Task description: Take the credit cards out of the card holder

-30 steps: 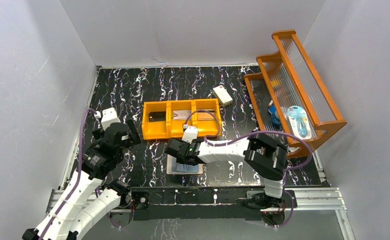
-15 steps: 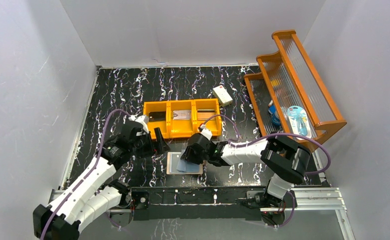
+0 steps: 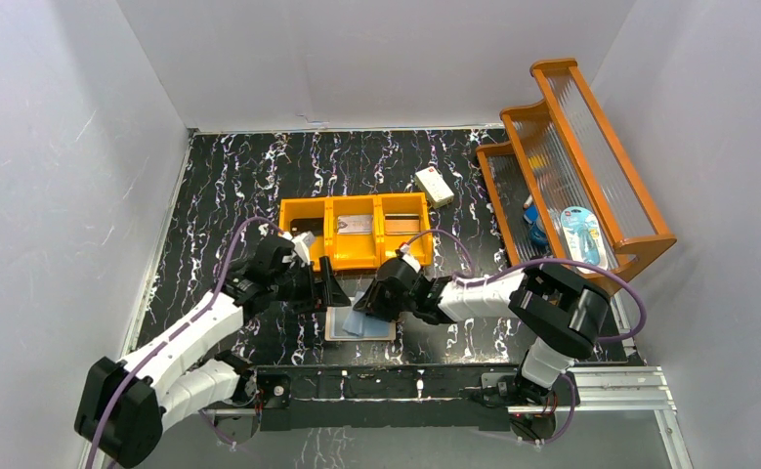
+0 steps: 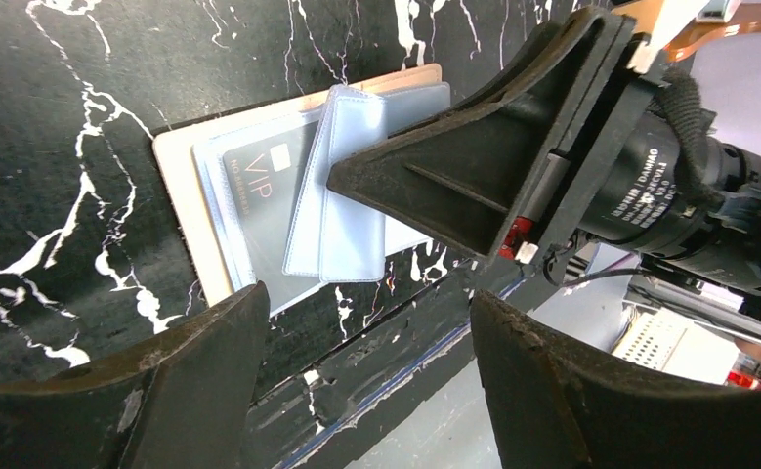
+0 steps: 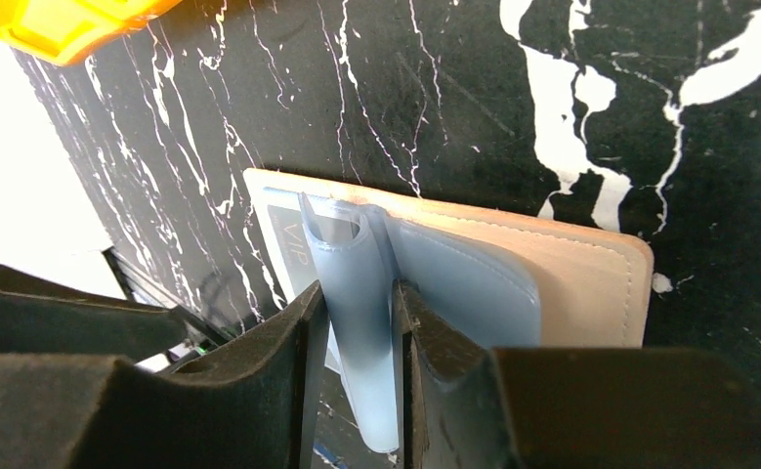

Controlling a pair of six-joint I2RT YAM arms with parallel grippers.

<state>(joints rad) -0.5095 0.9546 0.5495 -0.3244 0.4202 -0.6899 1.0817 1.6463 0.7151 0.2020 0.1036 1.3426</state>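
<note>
Peach-pink card holder [image 3: 357,328]: is lying open and flat on the marbled table [image 3: 259,176], near its front edge, just in front of the orange bin [image 3: 352,200].

Right gripper [image 5: 359,298]: is clamping one pale blue pocket leaf [image 4: 342,234] between nearly closed fingers and standing it up off the panel, evidently to uncover the pocket beneath.

Dark VIP card [image 4: 254,191]: is sitting fully inside that uncovered pocket, beside the lifted leaf.

Left gripper [image 4: 366,313]: is hovering just beside the holder with fingers spread wide, gripping nothing. It seems to be lining up on the VIP card while the leaf is being held aside.

Bin: is holding flat items in all three compartments, probably cards already taken out, though they are too small to be sure.
</note>
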